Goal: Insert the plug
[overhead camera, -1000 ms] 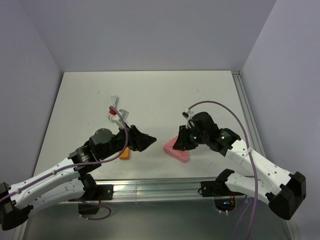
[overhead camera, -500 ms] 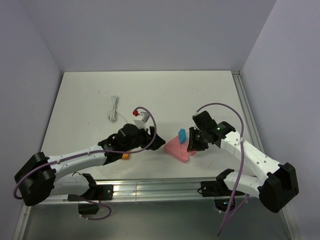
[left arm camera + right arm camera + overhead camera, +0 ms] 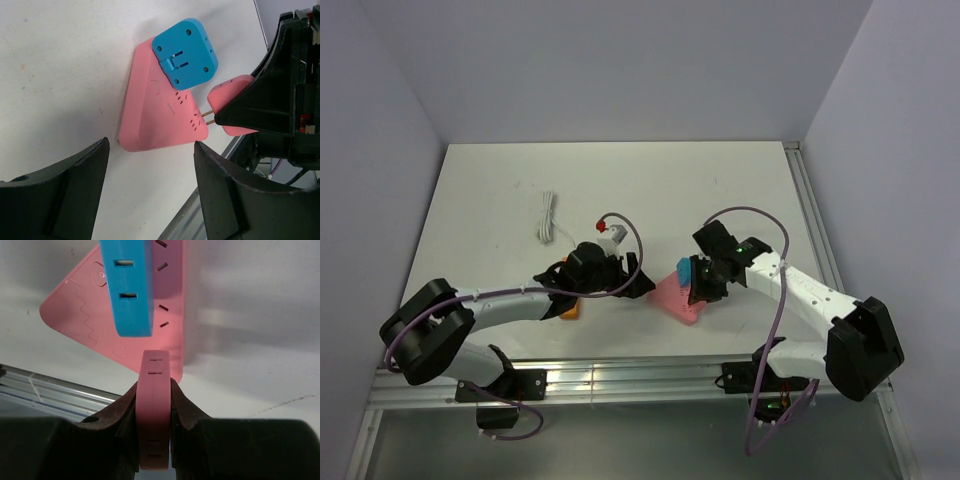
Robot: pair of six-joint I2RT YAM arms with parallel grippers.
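Observation:
The plug (image 3: 685, 270), small and bright blue, stands on the upper corner of the pink triangular socket block (image 3: 672, 298). No gripper holds it. It also shows in the left wrist view as the plug (image 3: 185, 52) on the block (image 3: 160, 117), and in the right wrist view as the plug (image 3: 127, 285) on the block (image 3: 85, 315). My right gripper (image 3: 706, 284) is shut on a pink square plug (image 3: 154, 405), whose two metal prongs point at the block's right corner (image 3: 232, 107). My left gripper (image 3: 150, 147) is open just left of the block and holds nothing.
An orange piece (image 3: 570, 309) lies under the left arm. A white cable (image 3: 548, 217) lies at the back left. A metal rail (image 3: 620, 375) runs along the table's near edge, and a raised strip (image 3: 810, 215) lines the right side.
The left arm has stretched right, bringing its open gripper up to the block's left side. The right gripper has shifted slightly right with the pink square plug, and the blue plug now shows.

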